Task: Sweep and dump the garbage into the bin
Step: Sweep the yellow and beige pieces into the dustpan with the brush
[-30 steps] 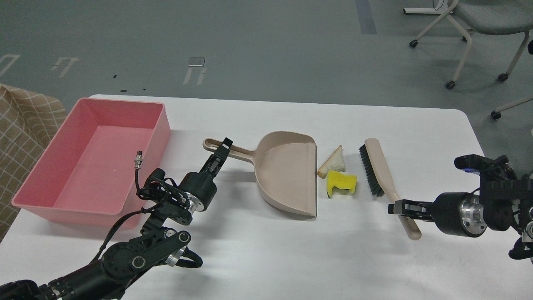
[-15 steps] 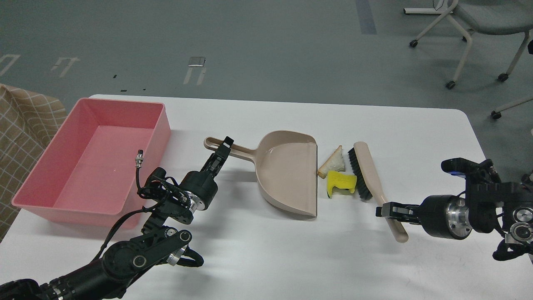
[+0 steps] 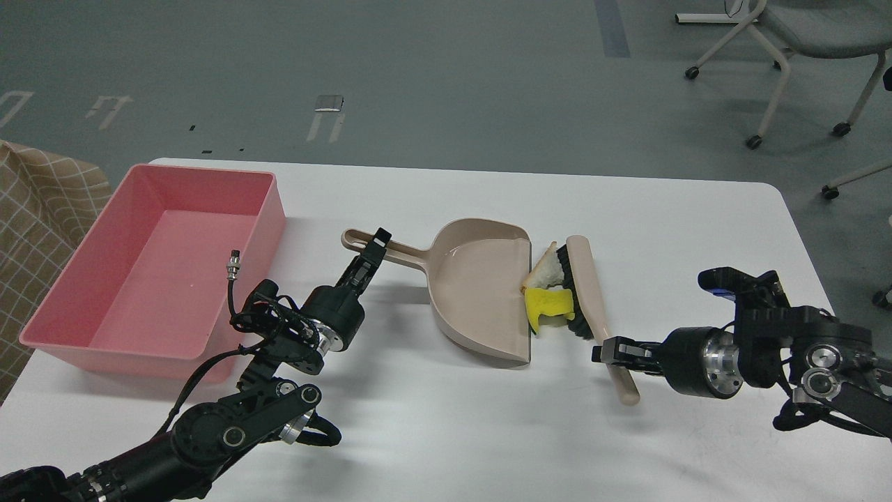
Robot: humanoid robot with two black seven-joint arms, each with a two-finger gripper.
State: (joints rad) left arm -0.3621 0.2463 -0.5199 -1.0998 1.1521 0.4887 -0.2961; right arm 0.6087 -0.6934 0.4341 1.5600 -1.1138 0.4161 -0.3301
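The bread slice (image 3: 545,268) and the yellow sponge chunk (image 3: 546,305) lie at the open lip of the beige dustpan (image 3: 481,293), pressed by the black bristles of the beige brush (image 3: 585,286). My right gripper (image 3: 608,351) is shut on the brush handle. My left gripper (image 3: 376,245) is shut on the dustpan's long handle (image 3: 390,252). The pink bin (image 3: 160,258) stands on the white table (image 3: 627,209) at the left, with nothing in it.
A checked cloth (image 3: 35,209) hangs beyond the table's left edge. Office chairs (image 3: 801,42) stand on the floor far right. The table's front edge runs below my arms.
My right gripper has swept the brush leftward. The bristles now push the bread and sponge against the dustpan's lip. The left arm and dustpan have barely moved.
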